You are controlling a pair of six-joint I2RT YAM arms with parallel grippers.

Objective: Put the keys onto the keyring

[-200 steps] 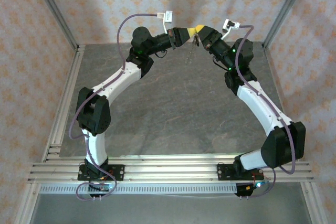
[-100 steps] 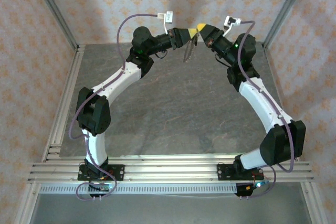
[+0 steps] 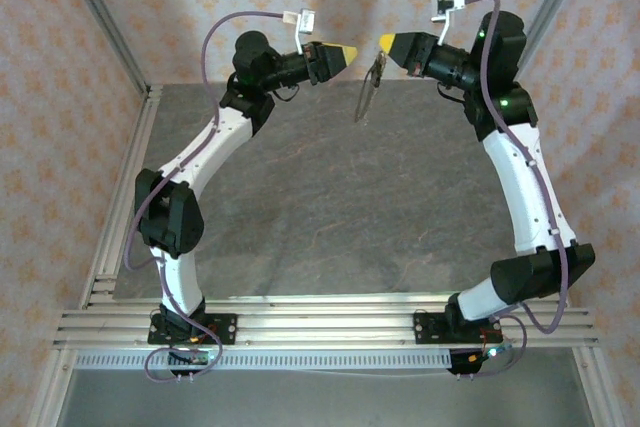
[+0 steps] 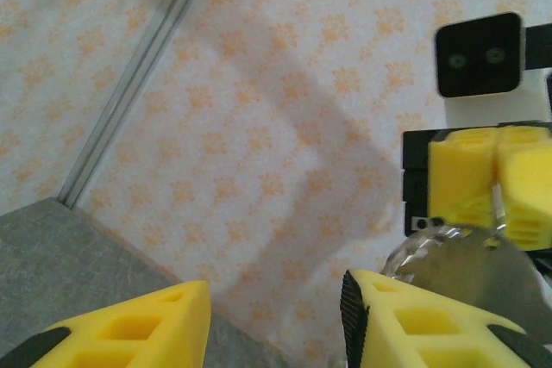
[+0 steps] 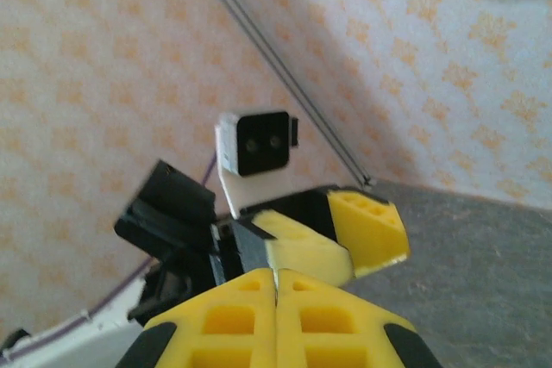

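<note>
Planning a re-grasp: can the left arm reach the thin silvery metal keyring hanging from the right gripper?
Probably yes: the keyring hangs free below the shut right gripper, and the open left gripper is close beside it with nothing between.

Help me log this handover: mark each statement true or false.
1. The keyring hangs from the right gripper. True.
2. The left gripper is shut on the keyring. False: its fingers stand apart with nothing between them.
3. The keyring lies on the table. False: it dangles in the air above it.
4. The two grippers face each other with a gap between them. True.
</note>
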